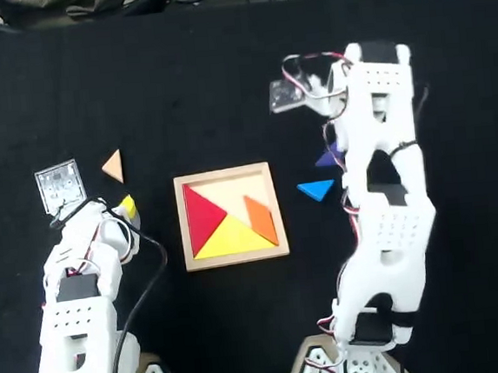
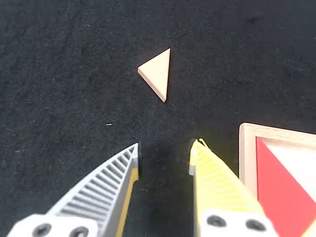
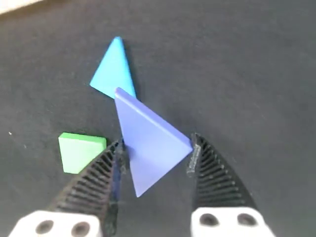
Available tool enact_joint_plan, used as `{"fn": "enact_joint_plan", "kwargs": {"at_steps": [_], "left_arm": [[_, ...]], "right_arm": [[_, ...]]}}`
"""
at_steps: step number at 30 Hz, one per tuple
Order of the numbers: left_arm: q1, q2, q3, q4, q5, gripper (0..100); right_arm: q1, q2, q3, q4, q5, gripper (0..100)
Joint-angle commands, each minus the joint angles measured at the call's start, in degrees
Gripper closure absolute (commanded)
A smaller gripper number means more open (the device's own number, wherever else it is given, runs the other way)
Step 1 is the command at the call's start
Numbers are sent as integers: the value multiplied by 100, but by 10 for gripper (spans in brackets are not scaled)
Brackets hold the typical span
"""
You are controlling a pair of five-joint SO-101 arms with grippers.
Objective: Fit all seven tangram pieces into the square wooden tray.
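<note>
Claws first. Left claw: released, tips spread, bare black table between them. Beige triangle lies flat ahead of the tips, well apart from them. Corner of the wooden tray sits just beside this claw on its yellow side, with the red triangle inside.

Right claw: grasping the purple triangle, tips pressed on opposite edges, piece tilted. Light blue triangle lies flat ahead of the tips; cannot tell whether it touches the purple one. Green square lies flat just off the claw's side.

High view: tray lies between the two claws. It holds the red triangle, a yellow triangle and an orange parallelogram.
</note>
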Motion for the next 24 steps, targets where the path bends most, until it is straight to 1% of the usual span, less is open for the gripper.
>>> {"fn": "enact_joint_plan", "kwargs": {"at_steps": [1, 4, 9, 12, 14, 18, 21, 24], "left_arm": [[57, -18, -57, -123, 44, 823], [57, -18, -57, -123, 44, 823], [57, -18, -57, -105, 44, 823], [57, -18, -57, -88, 44, 823], [57, -18, -57, -88, 44, 823], [57, -18, -57, -88, 44, 823], [57, -18, -57, -88, 44, 823], [66, -18, -57, -88, 44, 823]], "right_arm": [[-26, -725, -251, 185, -527, 906], [-220, -989, -251, 185, -1495, 906], [-738, -1130, -189, 193, -3965, 906], [-1073, -1138, 48, 167, -5029, 906], [-1319, -1138, 286, 53, -5363, 906], [-1837, -1138, 936, -545, -5741, 906], [-2092, -1138, 1490, -1292, -5829, 906], [-2145, -1112, 1982, -2040, -5811, 904]]}}
